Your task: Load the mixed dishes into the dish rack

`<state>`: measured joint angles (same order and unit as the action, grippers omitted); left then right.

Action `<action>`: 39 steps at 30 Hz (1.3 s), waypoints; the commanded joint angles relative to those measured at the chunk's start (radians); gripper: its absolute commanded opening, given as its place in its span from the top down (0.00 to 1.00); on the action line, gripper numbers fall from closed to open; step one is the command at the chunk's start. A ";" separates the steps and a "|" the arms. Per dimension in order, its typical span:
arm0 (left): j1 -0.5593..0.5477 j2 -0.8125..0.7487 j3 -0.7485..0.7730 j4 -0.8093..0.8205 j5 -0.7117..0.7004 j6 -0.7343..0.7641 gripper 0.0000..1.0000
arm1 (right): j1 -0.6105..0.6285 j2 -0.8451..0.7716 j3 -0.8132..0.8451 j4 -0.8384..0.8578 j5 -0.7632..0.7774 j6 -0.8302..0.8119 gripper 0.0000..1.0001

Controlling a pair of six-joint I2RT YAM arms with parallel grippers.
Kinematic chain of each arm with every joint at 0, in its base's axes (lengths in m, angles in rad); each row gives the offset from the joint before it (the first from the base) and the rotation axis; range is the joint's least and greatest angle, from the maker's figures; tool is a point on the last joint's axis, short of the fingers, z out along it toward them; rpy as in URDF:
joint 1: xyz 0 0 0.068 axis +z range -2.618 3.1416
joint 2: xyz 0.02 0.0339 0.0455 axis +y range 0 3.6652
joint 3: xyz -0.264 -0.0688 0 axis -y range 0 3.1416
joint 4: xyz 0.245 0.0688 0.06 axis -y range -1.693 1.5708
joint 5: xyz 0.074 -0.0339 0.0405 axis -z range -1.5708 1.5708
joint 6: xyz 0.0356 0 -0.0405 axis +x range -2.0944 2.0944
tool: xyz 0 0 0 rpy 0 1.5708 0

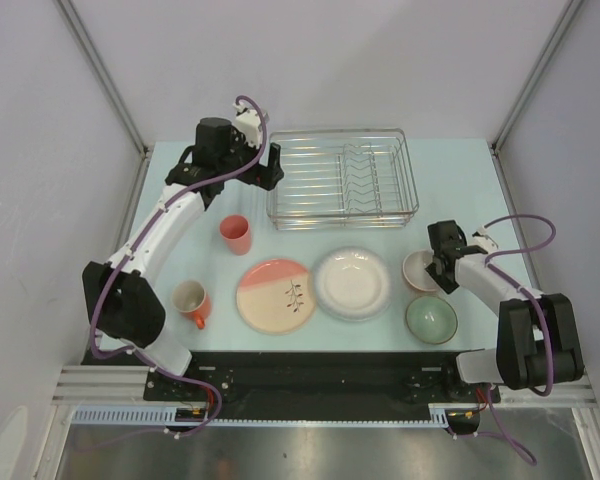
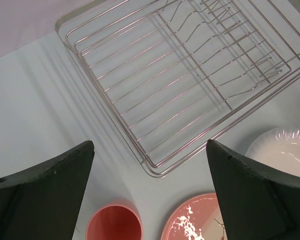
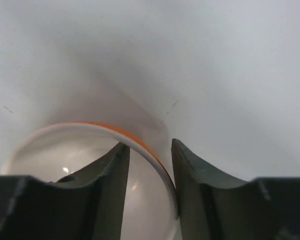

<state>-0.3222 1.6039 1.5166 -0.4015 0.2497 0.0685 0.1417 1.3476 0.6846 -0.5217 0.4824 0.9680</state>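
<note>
Right gripper [image 3: 147,147]: narrow, sat astride cream bowl [image 3: 60,160] rim, unclamped.
Cream bowl: stood on counter [image 1: 460,190] beside white plate [image 1: 352,283].
Left gripper [image 2: 150,150]: hung wide, empty.
Method: rim needed a square, firm pinch (glaze looked slippery) before lifting to rack [image 1: 340,180].

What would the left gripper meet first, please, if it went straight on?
Probably the near corner of the dish rack, framed by the open left gripper; depth is unclear, so perhaps the table just before it.

White arms [image 1: 170,225], black joints [image 1: 130,305], looping purple cables [image 1: 525,217].
</note>
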 commanded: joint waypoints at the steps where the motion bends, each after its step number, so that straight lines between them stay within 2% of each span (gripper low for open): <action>1: -0.003 -0.055 0.001 0.023 0.016 -0.016 0.00 | -0.019 -0.004 -0.002 0.051 -0.027 -0.017 0.63; 2: -0.003 -0.055 0.005 0.024 0.014 -0.015 0.00 | -0.028 -0.007 0.000 0.045 -0.031 -0.020 0.76; 6: -0.003 -0.055 0.008 0.026 0.011 -0.012 0.00 | -0.039 -0.045 0.000 0.029 -0.031 -0.047 1.00; 10: -0.003 -0.052 -0.004 0.030 0.005 -0.009 0.00 | 0.005 -0.125 0.038 -0.050 0.062 -0.063 1.00; 15: -0.002 -0.041 -0.007 0.026 -0.003 0.005 0.00 | 0.131 -0.215 0.148 -0.165 0.275 -0.066 1.00; 19: 0.006 -0.035 -0.001 0.030 0.008 -0.001 0.00 | 0.183 -0.229 0.252 -0.288 0.441 -0.057 1.00; 24: 0.009 -0.016 0.004 0.023 0.022 -0.018 0.00 | 0.213 -0.238 0.387 -0.261 0.564 -0.146 1.00; 25: 0.009 -0.012 0.005 0.020 0.028 -0.022 0.00 | 0.220 -0.235 0.404 -0.233 0.594 -0.223 1.00; 27: 0.011 -0.006 0.014 0.015 0.030 -0.022 0.00 | 0.249 -0.197 0.446 -0.111 0.660 -0.328 1.00; 29: 0.014 0.011 0.027 0.001 0.039 -0.026 0.00 | 0.271 -0.150 0.481 0.000 0.694 -0.516 1.00; 31: 0.017 0.024 0.047 -0.008 0.056 -0.032 0.00 | 0.314 -0.032 0.552 0.181 0.760 -0.650 1.00; 32: 0.021 0.036 0.050 -0.011 0.069 -0.033 0.00 | 0.331 0.019 0.578 0.240 0.789 -0.811 1.00; 34: 0.028 0.050 0.062 -0.020 0.085 -0.045 0.00 | 0.373 0.156 0.619 0.592 0.878 -1.071 1.00; 35: 0.037 0.057 0.068 -0.028 0.097 -0.050 0.00 | 0.381 0.204 0.622 0.752 0.892 -1.364 1.00; 36: 0.041 0.074 0.080 -0.034 0.102 -0.053 0.01 | 0.387 0.255 0.650 1.063 0.910 -1.532 1.00; 37: 0.046 0.080 0.086 -0.046 0.105 -0.061 0.01 | 0.392 0.375 0.679 1.204 0.918 -1.675 1.00; 38: 0.057 0.085 0.093 -0.051 0.115 -0.062 0.00 | 0.397 0.431 0.711 1.411 0.921 -1.924 1.00; 39: 0.063 0.088 0.093 -0.054 0.123 -0.062 0.00 | 0.397 0.493 0.748 1.471 0.930 -2.006 1.00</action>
<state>-0.2890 1.6764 1.5517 -0.4320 0.3199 0.0402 0.5194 1.6470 1.3209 0.1776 1.2835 -0.2638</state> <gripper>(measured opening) 0.996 0.114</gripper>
